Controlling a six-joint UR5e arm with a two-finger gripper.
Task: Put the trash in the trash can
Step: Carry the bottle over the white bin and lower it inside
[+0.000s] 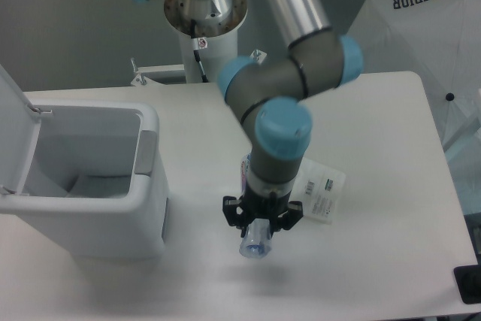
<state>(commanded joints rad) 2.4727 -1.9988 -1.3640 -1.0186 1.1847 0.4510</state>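
Observation:
The crushed clear plastic bottle [254, 244] shows its clear end just below my gripper [260, 225], and its red-white label peeks out behind the wrist. The gripper points down over the bottle, with its black fingers closed on the bottle's body. The arm hides most of the bottle's body. The flat clear-white packet [321, 189] with a barcode sticker lies on the table just right of the gripper, apart from it. The white trash can [98, 212] stands at the left with its lid flipped open and a grey panel on its rim.
The white table [376, 125] ends near the right and front of the view. A white umbrella [432, 28] leans at the back right. The robot's base [204, 13] stands behind the table. A dark object [470, 285] sits at the front right corner.

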